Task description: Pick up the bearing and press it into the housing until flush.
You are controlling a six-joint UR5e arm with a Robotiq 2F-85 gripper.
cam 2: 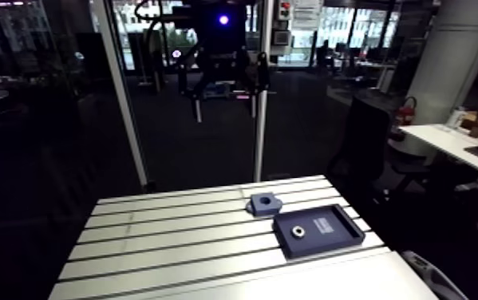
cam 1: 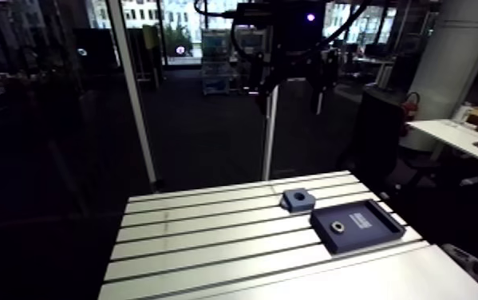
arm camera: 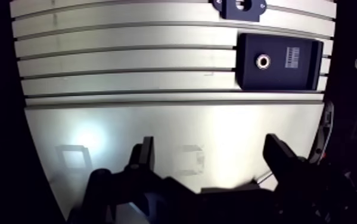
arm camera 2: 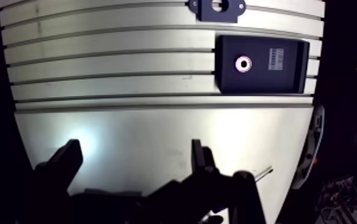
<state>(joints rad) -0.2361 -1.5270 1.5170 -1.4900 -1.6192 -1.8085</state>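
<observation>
While the gripper (arm camera: 211, 158) hangs high over the table (cam 1: 210, 239), its two fingers (arm camera: 146, 156) stand wide apart with nothing between them, as the wrist view shows plainly. Below it lies the smooth near plate (arm camera: 157, 119) of the table, with a bright patch of reflected light on it. The bearing (cam 1: 340, 226), a small metal ring, lies flat in a dark shallow tray (cam 1: 385, 231) on the slotted part of the table, toward the right side, well ahead of the fingers. It sits in the left half of the tray, with a pale striped label (cam 1: 361, 219) just to its right. The housing (cam 1: 294, 198), a dark block with a round bore facing up, stands on the slotted surface just beyond the tray's far left corner, close beside it, with a narrow strip of table showing between them. Its bore is unfilled.
</observation>
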